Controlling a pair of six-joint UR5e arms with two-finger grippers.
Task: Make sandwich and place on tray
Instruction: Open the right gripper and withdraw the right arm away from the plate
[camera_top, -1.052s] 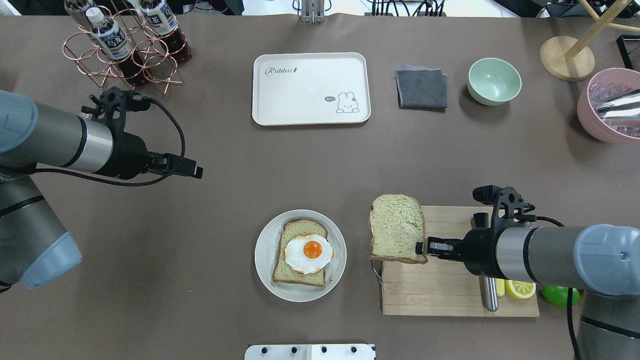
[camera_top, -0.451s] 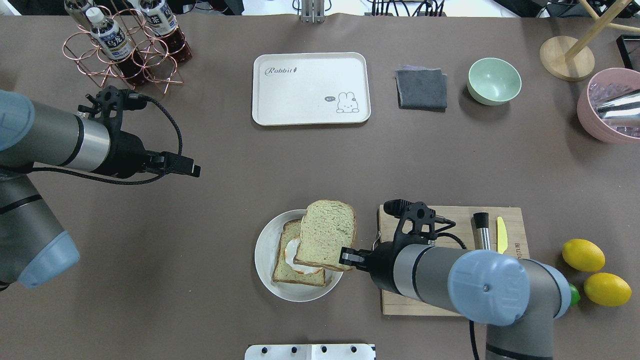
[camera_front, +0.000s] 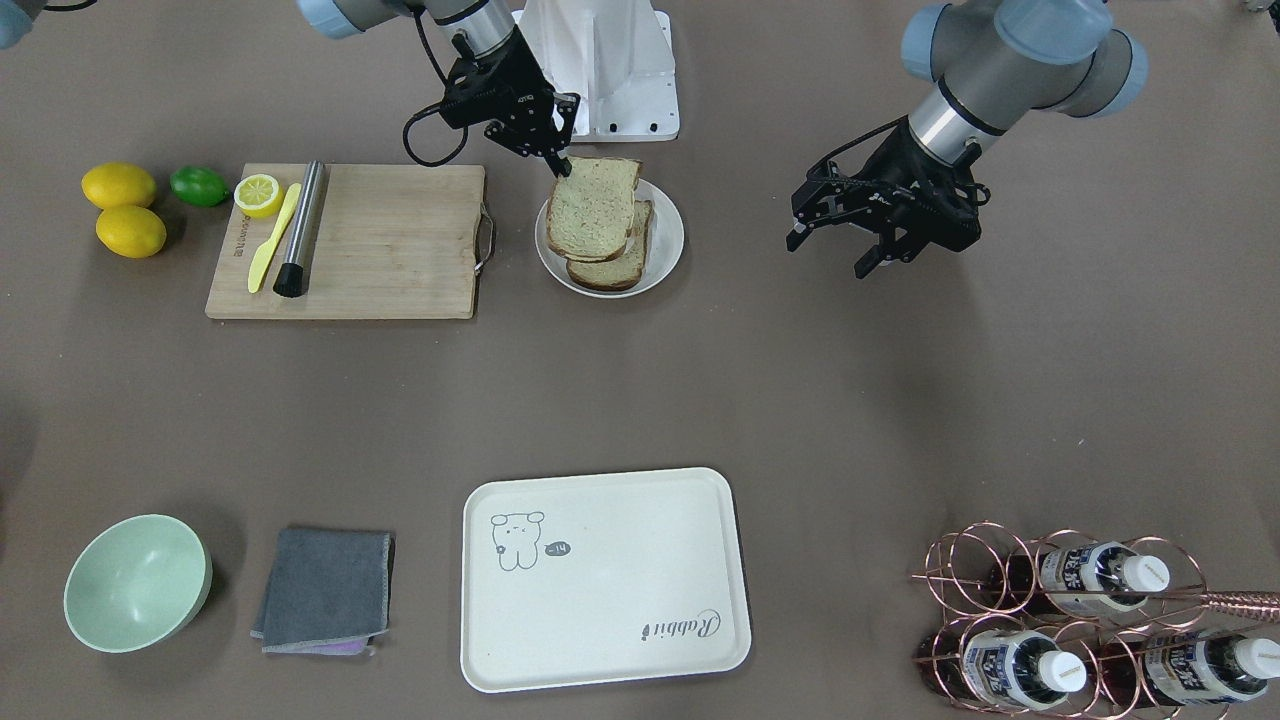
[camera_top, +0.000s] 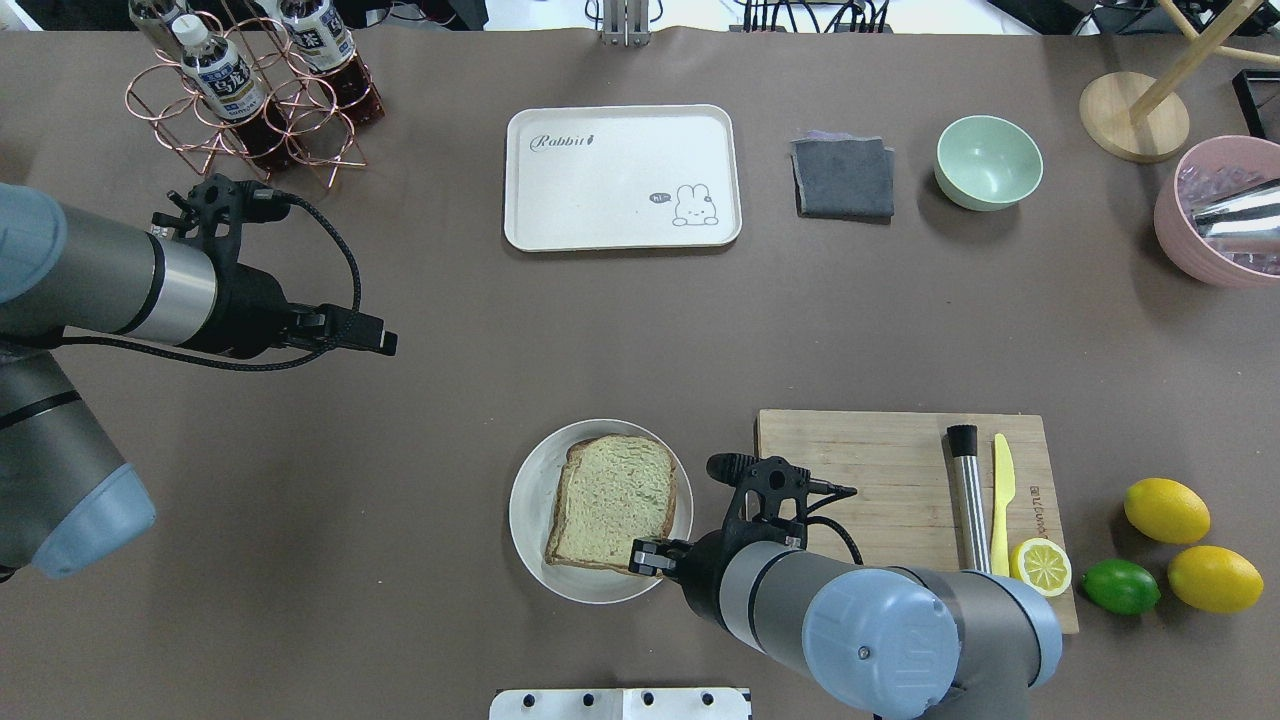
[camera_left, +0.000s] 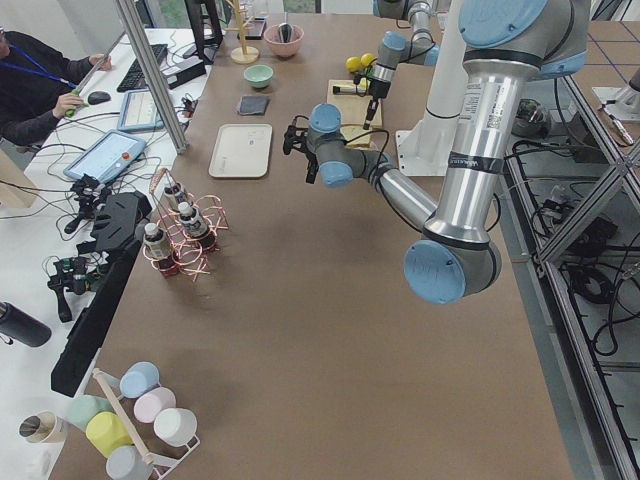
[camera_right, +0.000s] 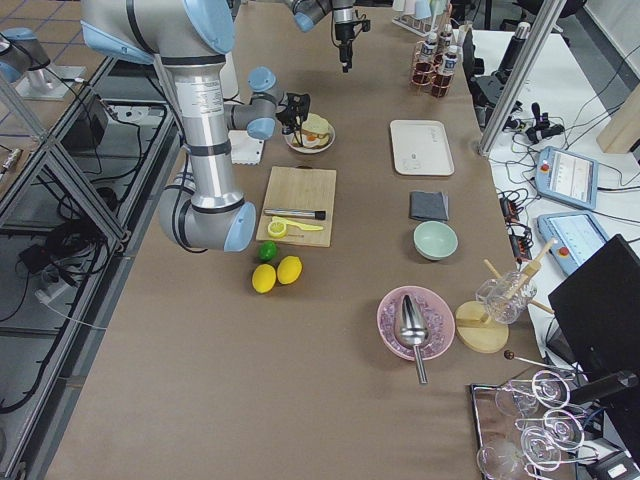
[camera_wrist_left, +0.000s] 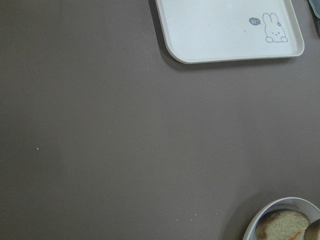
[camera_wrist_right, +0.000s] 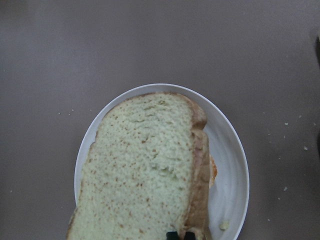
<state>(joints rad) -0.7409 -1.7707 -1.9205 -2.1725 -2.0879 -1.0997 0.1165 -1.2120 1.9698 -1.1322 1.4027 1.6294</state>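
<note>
Right gripper (camera_top: 645, 556) pinches near corner of brown-crusted wholegrain sandwich (camera_top: 612, 495) on round white plate (camera_top: 527, 520). Left gripper (camera_front: 826, 257) spread wide, well apart. You have bare brown table (camera_top: 620, 330) between plate and cream-white rounded-rectangle tray (camera_top: 620, 180).

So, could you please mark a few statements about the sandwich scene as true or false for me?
1. The sandwich lies on the tray. False: it sits on the round plate.
2. The right gripper pinches the top slice at its edge with its fingers. True.
3. The left gripper holds bread. False: it is open, holding nothing.
4. The yellow knife lies on the cutting board. True.
</note>
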